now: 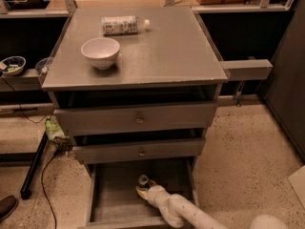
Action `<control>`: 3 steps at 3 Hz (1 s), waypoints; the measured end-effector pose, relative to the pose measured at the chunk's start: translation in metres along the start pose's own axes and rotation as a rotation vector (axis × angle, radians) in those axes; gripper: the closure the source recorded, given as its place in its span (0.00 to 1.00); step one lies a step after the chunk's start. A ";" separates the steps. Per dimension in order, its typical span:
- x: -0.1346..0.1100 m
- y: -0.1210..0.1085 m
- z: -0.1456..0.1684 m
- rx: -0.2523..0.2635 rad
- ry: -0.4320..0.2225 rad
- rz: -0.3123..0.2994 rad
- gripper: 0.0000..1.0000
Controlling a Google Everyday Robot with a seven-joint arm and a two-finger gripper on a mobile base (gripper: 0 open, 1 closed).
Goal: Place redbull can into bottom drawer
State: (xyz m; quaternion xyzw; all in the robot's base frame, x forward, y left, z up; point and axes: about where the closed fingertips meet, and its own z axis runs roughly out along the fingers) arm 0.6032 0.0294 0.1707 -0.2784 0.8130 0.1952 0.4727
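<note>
Speckled stone floor runs under a grey wooden cabinet. At the far left a small patterned dish sits on a low dark shelf. Nearer, a black pole slants down to the floor.

The cabinet's flat, matte grey tabletop carries a round white bowl on its left half. A clear plastic bottle with a white cap lies on its side farther back, just right of the bowl.

Below, the top drawer and the middle drawer each have a small round brass knob at the centre of the front. The bottom drawer is pulled out toward the near side, showing a plain grey floor and low side walls.

The redbull can stands upright inside this drawer, about mid-width. Only its shiny, round silver top shows clearly.

The pincer sits low in the drawer at the near side of the can, right against it. I cannot tell whether it is pinching the can or spread. Its smooth, rounded white arm reaches in from the near right.

Right of the cabinet a grey plank sticks out sideways.
</note>
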 end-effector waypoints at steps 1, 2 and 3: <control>0.000 0.000 0.000 0.000 0.000 0.000 0.14; 0.000 0.000 0.000 0.000 0.000 0.000 0.00; 0.000 0.000 0.000 0.000 0.000 0.000 0.00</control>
